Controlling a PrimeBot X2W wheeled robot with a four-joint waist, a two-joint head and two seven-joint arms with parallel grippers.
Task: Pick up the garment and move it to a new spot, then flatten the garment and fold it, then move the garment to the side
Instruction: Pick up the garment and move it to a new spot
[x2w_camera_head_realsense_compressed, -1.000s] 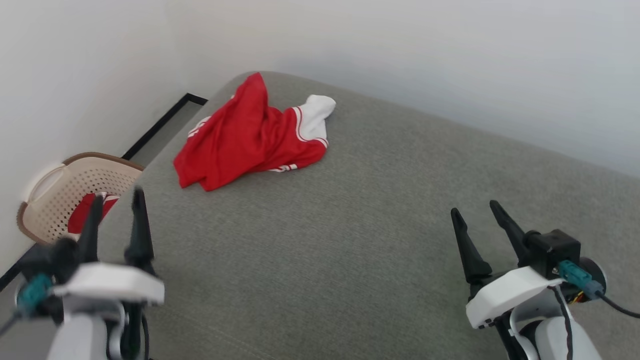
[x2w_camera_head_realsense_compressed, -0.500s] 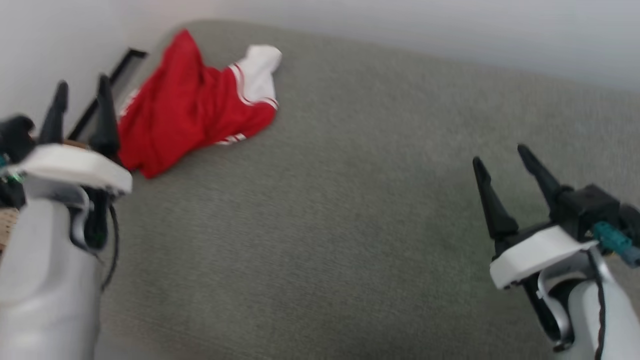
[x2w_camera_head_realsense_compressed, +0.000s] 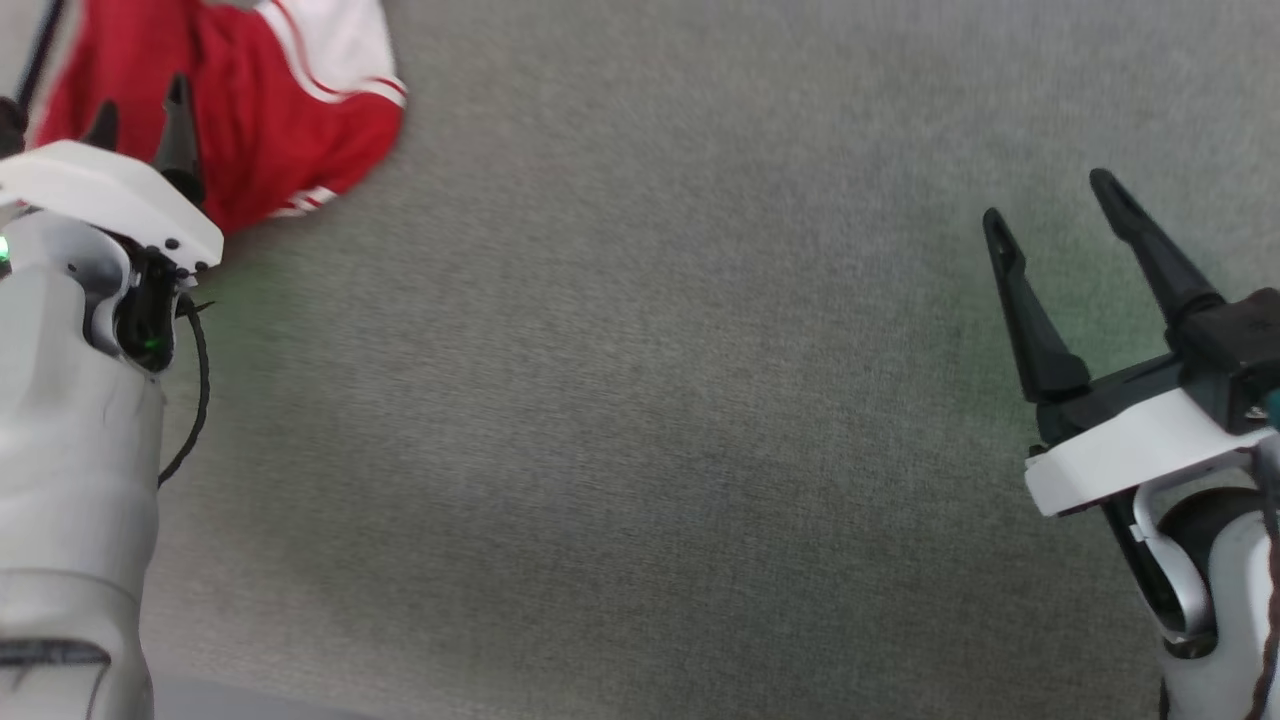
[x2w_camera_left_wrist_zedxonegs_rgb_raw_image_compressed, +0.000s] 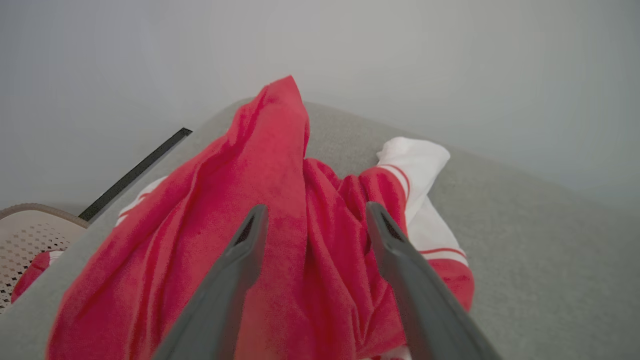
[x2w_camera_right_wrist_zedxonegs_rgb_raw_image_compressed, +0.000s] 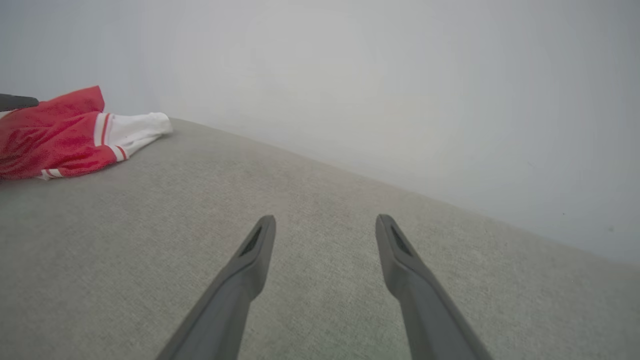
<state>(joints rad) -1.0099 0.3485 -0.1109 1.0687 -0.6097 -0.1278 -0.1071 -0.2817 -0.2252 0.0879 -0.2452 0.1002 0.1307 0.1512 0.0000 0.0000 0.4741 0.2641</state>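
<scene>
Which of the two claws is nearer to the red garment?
The left claw: it is open and points straight at the garment, close before it. The right claw, also open, hangs over the grey surface, far away.

The garment (x2w_camera_head_realsense_compressed: 280, 120): bright red soft fabric with a white cuff band edged by thin red-and-white stripes. It lies crumpled and unfolded in a loose heap on the grey cushion (x2w_camera_head_realsense_compressed: 640, 400), at that cushion's far corner on my left. One red fold rises to a peak at the heap's back. The white cuff lies on the side nearer the cushion's middle.
</scene>
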